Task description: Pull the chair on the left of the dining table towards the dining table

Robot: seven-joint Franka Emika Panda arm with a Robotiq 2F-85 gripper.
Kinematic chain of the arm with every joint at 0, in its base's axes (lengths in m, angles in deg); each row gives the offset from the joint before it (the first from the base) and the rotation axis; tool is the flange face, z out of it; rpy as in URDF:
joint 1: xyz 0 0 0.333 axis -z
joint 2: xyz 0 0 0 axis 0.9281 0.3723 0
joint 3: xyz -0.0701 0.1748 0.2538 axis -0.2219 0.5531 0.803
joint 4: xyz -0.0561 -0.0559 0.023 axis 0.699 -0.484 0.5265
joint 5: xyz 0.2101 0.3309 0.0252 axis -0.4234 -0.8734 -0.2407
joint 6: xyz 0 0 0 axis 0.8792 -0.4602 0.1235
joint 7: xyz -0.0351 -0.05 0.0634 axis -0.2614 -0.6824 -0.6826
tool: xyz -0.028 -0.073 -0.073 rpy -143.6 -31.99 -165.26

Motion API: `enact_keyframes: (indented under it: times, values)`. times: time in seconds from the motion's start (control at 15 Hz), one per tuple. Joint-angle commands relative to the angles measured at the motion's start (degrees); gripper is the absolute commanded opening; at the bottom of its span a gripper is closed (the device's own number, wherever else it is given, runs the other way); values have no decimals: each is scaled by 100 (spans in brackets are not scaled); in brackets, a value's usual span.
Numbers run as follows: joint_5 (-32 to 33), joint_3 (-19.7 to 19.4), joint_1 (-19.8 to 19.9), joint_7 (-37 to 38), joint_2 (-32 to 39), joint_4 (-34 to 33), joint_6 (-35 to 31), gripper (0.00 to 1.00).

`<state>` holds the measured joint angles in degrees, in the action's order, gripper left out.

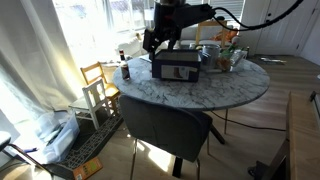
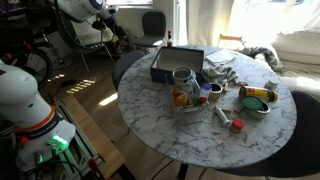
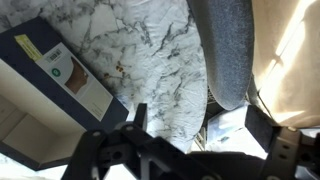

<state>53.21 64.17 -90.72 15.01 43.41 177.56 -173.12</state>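
Observation:
The chair (image 1: 165,125) is dark blue-grey and stands at the near edge of the round marble dining table (image 1: 235,90). In an exterior view it sits at the table's far left edge (image 2: 127,65). In the wrist view its curved back (image 3: 228,50) shows just beyond the table's rim (image 3: 150,50). My gripper (image 1: 152,42) hangs above the table, beside a dark box, near the chair. Its fingers (image 3: 198,112) are open and hold nothing.
A dark blue box (image 1: 178,65) lies on the table and shows in the wrist view (image 3: 50,70). Cans, cups and small items (image 2: 200,95) crowd the tabletop (image 2: 200,145). A small light wooden chair (image 1: 100,85) stands by the window. Sunlit floor lies beside the chair.

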Motion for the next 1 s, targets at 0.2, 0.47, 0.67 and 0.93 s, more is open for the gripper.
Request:
enact_keyframes:
  times: [0.2, 0.47, 0.67, 0.93]
  values:
    - [-2141, 387, 829, -1823, -1851, 1823, 3, 100]
    - [-2204, 548, 1193, -2074, -1882, 1734, 293, 100]
    - [-2335, 511, 1343, -2461, -2257, 1987, 442, 100]
    - [-2340, 521, 1342, -2470, -2283, 2020, 442, 100]
